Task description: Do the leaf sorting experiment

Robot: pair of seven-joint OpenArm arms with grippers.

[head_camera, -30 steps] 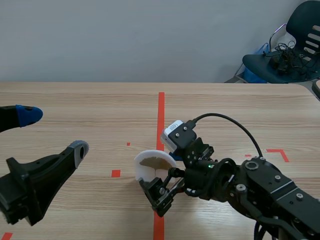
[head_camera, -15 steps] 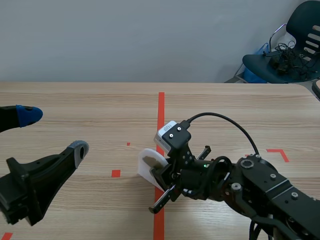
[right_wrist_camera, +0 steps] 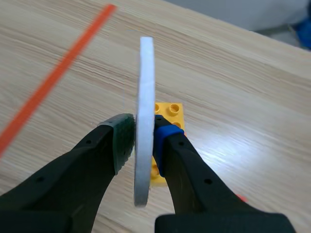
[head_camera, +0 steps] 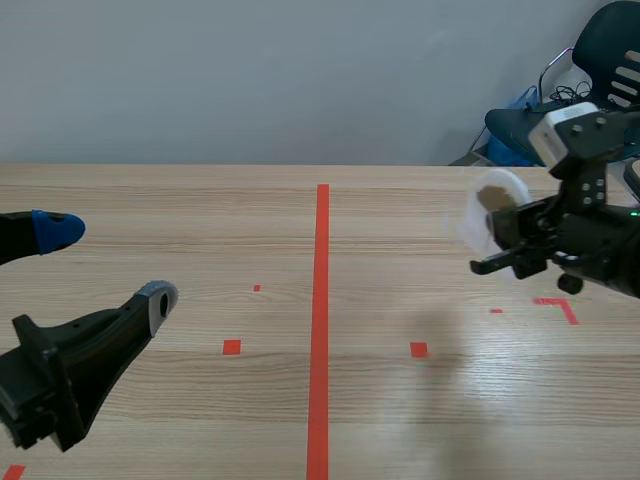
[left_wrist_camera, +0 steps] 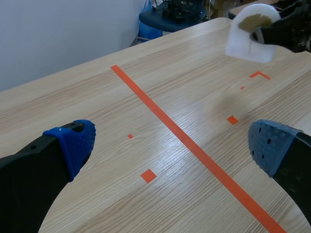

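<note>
Right hand (head_camera: 497,240) lifts a white disc (head_camera: 490,212) above a pale wooden bench (head_camera: 200,210).
Scene view: a red tape line (head_camera: 321,300) runs up the bench's middle, with a grey wall (head_camera: 250,80) and a dark chair (head_camera: 570,120) behind. The left hand (head_camera: 108,262) sits low, fingers apart. Left wrist view: the disc carries a brown patch. Right wrist view: both pads clamp the disc edge-on, with a yellow brick (right_wrist_camera: 167,112) fixed to it.

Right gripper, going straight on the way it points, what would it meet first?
Probably the bare table, seen just past the white disc clamped in the right gripper; how far off it lies is unclear.
</note>
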